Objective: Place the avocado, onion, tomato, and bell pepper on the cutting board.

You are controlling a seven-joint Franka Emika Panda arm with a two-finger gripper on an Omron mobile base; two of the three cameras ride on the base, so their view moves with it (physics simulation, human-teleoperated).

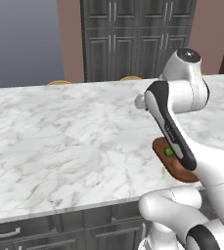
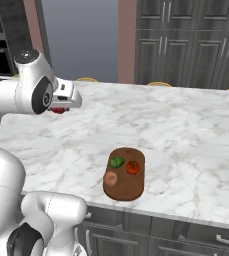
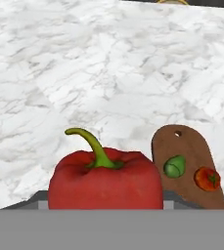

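Note:
A red bell pepper (image 3: 106, 180) with a curved green stem fills the low centre of the hand view, and my gripper (image 2: 61, 107) is shut on it, up above the counter at the left. The fingertips show on either side of the pepper. A sliver of the pepper (image 2: 60, 110) shows under the hand in the right base view. The dark reddish-brown cutting board (image 2: 128, 187) lies near the counter's front edge. On it sit the green avocado (image 2: 117, 162), the orange-red tomato (image 2: 133, 167) and the tan onion (image 2: 110, 178). The board (image 3: 191, 146) lies to the right of the pepper and beyond it in the hand view, apart from it.
The white marble counter (image 2: 186, 130) spreads wide around the board. Its front edge (image 2: 186, 215) runs just past the board, with dark drawers below. Tall dark cabinets (image 2: 186, 40) stand behind, and yellow stool tops (image 2: 158, 84) peek over the far edge.

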